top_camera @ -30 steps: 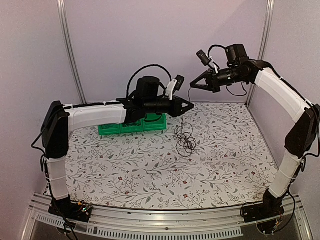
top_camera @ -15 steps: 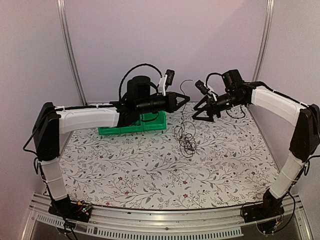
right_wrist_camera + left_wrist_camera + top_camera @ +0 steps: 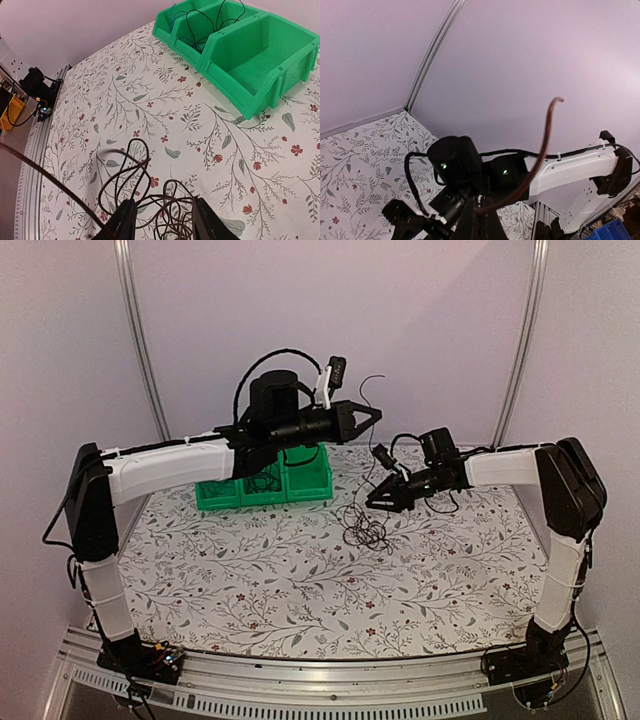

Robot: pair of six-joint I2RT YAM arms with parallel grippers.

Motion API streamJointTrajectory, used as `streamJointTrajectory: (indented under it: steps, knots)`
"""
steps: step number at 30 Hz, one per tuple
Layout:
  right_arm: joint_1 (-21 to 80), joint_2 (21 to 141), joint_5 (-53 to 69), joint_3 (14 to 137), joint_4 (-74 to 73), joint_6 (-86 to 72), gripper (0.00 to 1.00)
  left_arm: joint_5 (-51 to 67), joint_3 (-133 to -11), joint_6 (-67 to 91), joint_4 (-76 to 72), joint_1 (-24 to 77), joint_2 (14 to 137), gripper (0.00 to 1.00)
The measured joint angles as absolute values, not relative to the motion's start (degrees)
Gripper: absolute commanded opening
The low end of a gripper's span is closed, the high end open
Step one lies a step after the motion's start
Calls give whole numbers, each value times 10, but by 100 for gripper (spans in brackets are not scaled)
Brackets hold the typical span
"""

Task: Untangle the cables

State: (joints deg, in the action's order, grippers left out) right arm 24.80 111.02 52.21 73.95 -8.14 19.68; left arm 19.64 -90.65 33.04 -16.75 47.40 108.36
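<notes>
The left gripper (image 3: 372, 416) is raised over the far part of the table (image 3: 250, 580), a little higher than half a second ago. Its fingers are pressed together on one thin cable (image 3: 543, 150). A short free end of it curls up above the fingers, and the rest hangs down to the tangle (image 3: 366, 532). The tangle lies on the table, right of the green bin (image 3: 310, 492), in nearly the same place as before.

The bigger change is on the right side. The right gripper (image 3: 372, 502) was up in the air at the level of the left one. Now it has come down and toward the middle, and it is low, just beside the tangle. Its fingers are partly open and hold nothing. In the right wrist view the dark loops lie between and under the two fingers, but I cannot tell if the fingers touch them.

In the bin, two compartments hold some other thin cords, black and blue.
</notes>
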Motion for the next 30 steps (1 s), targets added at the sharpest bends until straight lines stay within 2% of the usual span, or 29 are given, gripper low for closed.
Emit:
streamJointTrajectory:
  steps: [1, 2, 9, 12, 17, 23, 30]
  knots:
    - [248, 1122, 528, 732, -71, 186, 11, 197, -924, 328, -157, 474, 1084, 0]
    - [248, 1135, 535, 725, -63, 167, 8, 197, -945, 326, -145, 474, 1084, 0]
    - [245, 1183, 554, 705, -24, 62, 7, 179, -1171, 272, -58, 474, 1108, 0]
    - [240, 1184, 540, 692, -25, 42, 16, 157, -1250, 246, -44, 474, 1117, 0]
    - [211, 1184, 510, 685, -28, 22, 28, 103, -1293, 212, -61, 474, 1118, 0]
    - [170, 1188, 471, 686, -48, 20, 34, 59, -1368, 195, -79, 472, 1149, 0]
    - [167, 1188, 473, 707, -106, 40, 46, 15, -1330, 191, -97, 450, 1142, 0]
